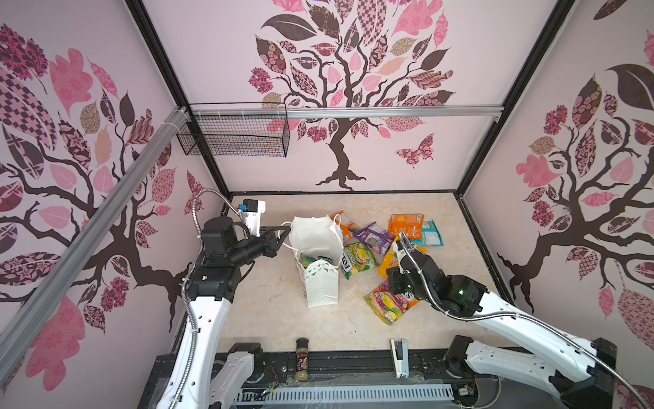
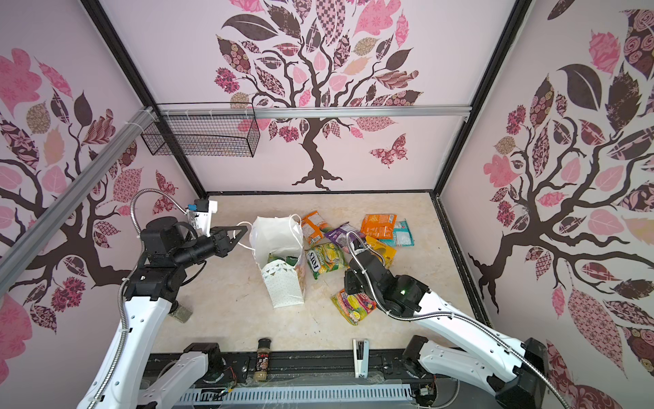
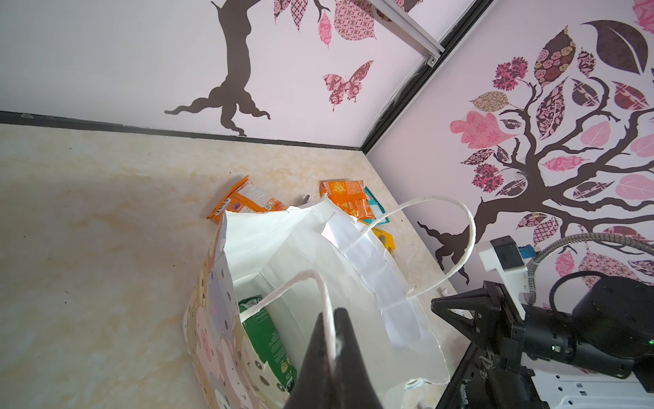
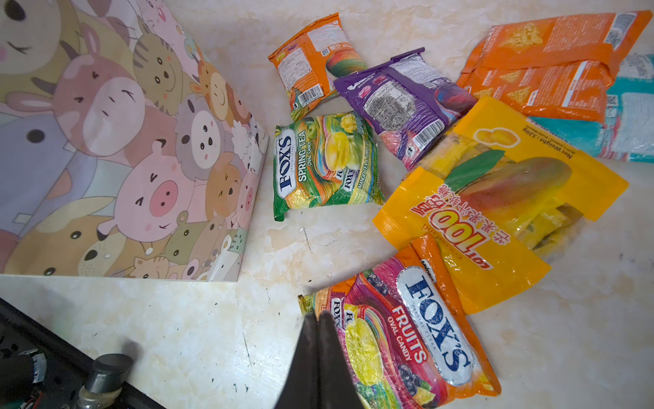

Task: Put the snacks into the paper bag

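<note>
Marbled tabletop (image 1: 269,318) bears paper bag (image 1: 320,287) upright, mouth up; left tool (image 3: 332,315) pinches its handle (image 3: 283,291), right tool (image 4: 316,318) closed.

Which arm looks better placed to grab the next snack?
Right. The right gripper, shut, hangs by the loose FOX'S Fruits packet; the left gripper is clamped on the cord handle of the paper bag.

— How's the feed looking to you?
— I'm getting bright, even light from overhead; only soft shadows are falling on the tabletop (image 1: 276,318).
— Any glare?
— Highlights are glinting off the snacks (image 4: 435,329), and the paper bag (image 3: 283,255) is nearly washing out inside. The wide lens is bending the frame post (image 3: 393,109), and the right gripper (image 4: 316,315) is blurring, too close for focus.
</note>
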